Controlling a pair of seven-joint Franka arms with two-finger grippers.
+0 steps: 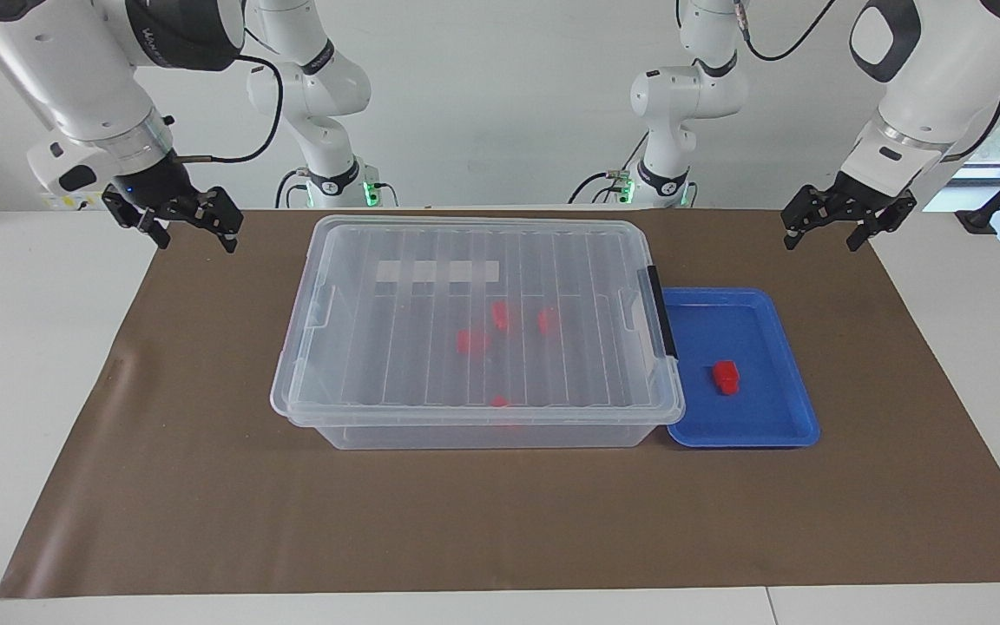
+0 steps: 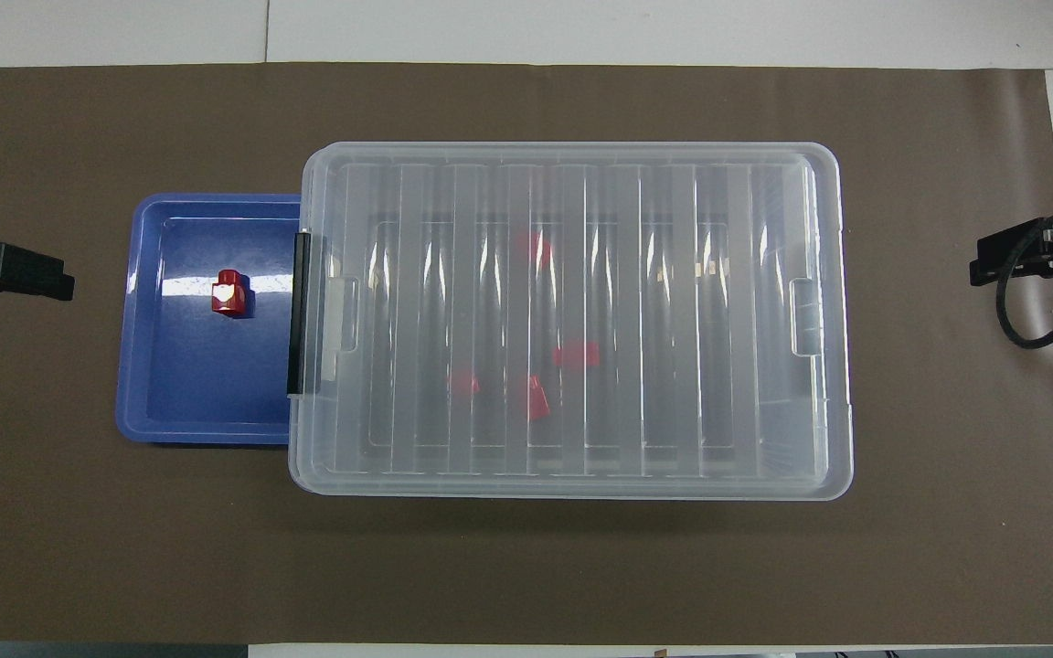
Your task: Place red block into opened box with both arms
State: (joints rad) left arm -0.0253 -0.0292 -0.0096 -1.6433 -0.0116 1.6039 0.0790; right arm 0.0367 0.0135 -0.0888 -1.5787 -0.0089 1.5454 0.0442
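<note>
A small red block [image 1: 726,377] [image 2: 229,294] stands alone in a shallow blue tray [image 1: 769,430] [image 2: 188,416]. Beside the tray sits the clear box [image 1: 352,434] [image 2: 819,320], with its ribbed lid lying flat on top. Its black latch bar [image 1: 661,312] faces the tray. Several other red blocks [image 1: 471,340] show blurred through the lid. My left gripper [image 1: 821,241] [image 2: 60,279] hangs open above the table at the left arm's end. My right gripper [image 1: 194,239] [image 2: 983,265] hangs open at the right arm's end. Neither holds anything.
Brown paper [image 1: 205,486] covers the middle of the white table. My two white arms with green-lit bases [image 1: 339,187] stand at the robots' edge of the table. A black cable [image 2: 1025,320] loops by my right gripper.
</note>
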